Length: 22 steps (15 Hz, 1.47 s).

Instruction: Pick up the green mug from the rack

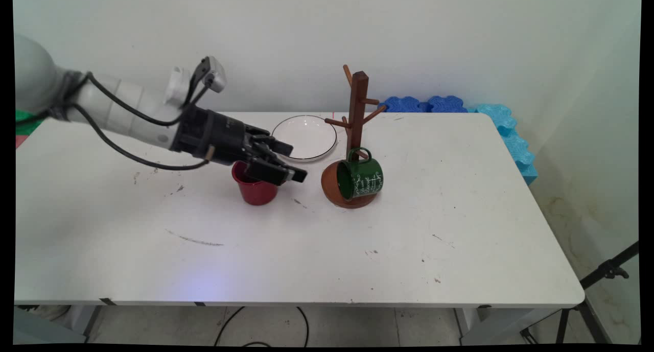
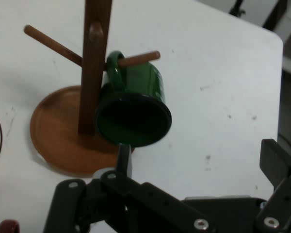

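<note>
Main view: the gripper [image 1: 292,162] hangs with its fingers spread and nothing between them, low beside the red cup [image 1: 255,188], which stands upright on the white table [image 1: 460,229]. Beyond the fingertips, to the right, a green mug [image 1: 360,178] hangs by its handle from a low peg of the wooden mug tree [image 1: 356,132], its mouth facing the gripper. A white plate [image 1: 305,137] lies behind the cup, beside the tree. Blue foam pieces [image 1: 506,132] line the table's far right edge.
</note>
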### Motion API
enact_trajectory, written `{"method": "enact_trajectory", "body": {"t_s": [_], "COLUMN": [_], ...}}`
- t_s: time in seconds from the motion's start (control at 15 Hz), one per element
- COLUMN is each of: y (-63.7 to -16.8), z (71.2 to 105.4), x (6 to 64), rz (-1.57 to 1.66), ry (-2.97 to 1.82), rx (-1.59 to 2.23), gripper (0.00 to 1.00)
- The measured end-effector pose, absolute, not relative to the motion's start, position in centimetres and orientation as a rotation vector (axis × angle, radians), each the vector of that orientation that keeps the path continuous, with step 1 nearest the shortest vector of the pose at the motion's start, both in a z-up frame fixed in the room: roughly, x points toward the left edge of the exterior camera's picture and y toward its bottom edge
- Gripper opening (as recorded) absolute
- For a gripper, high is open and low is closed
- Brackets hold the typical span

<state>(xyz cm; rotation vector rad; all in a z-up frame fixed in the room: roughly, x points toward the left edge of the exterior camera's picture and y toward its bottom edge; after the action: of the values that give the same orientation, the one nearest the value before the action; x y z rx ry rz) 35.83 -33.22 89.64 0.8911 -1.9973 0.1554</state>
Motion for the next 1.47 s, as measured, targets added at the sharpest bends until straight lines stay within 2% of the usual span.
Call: {"method": "enact_trajectory", "body": {"t_s": [1.47], "y": [-32.5], "z": [78.2], "x": [30.6], "rz": [0.222], "ry": [-1.72], "rx": [1.069], "gripper": [1.0]}}
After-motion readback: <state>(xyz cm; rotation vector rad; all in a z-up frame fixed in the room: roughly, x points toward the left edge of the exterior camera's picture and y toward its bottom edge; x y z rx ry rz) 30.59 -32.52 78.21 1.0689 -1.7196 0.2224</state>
